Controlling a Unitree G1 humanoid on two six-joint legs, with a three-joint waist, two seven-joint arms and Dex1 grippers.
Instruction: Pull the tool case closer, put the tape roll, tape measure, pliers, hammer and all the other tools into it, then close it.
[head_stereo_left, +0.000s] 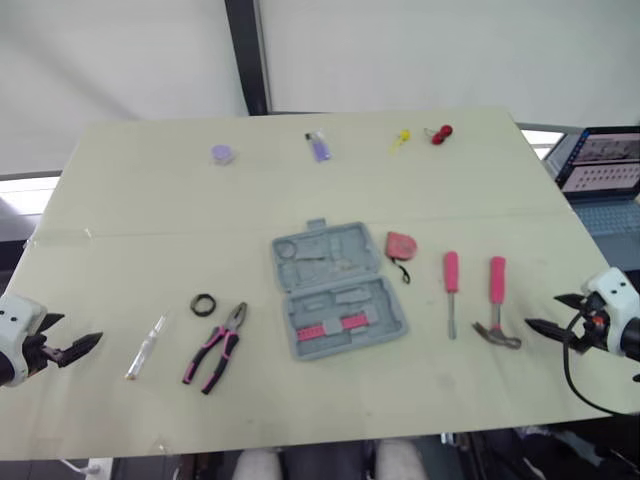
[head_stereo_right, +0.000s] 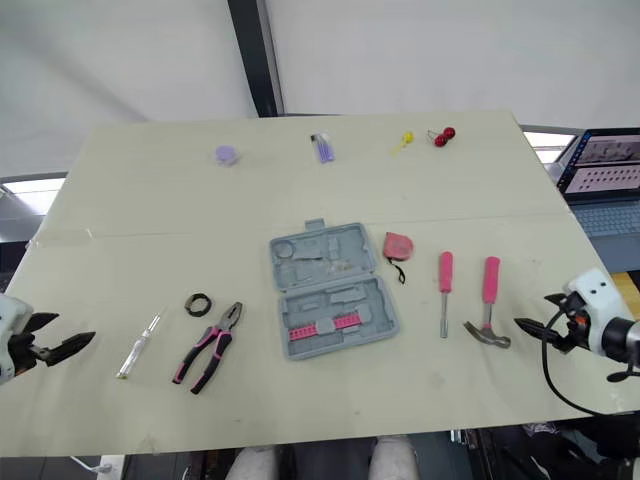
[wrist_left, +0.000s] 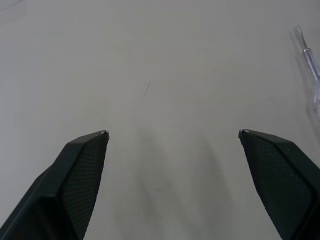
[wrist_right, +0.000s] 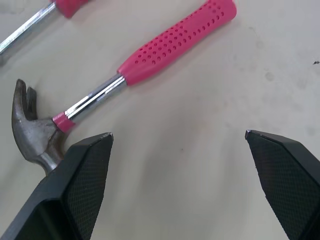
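left gripper (head_stereo_left: 82, 328) gapes wide and empty at lower left; right gripper (head_stereo_left: 541, 310), equally wide and empty, sits lower right beside the hammer (head_stereo_left: 496, 303); tool case (head_stereo_left: 337, 290) lies open mid-frame.

We are seeing a grey tool case (head_stereo_left: 335, 290) with a row of pink pieces (head_stereo_left: 335, 326) inside, lying on a pale cream desk (head_stereo_left: 150, 210). The tape measure (head_stereo_left: 401, 244) is showing red, the tape roll (head_stereo_left: 204, 304) black, the pliers (head_stereo_left: 218, 350) pink and black. The hammer (wrist_right: 150, 55) is wearing a pink handle dotted with dimples.
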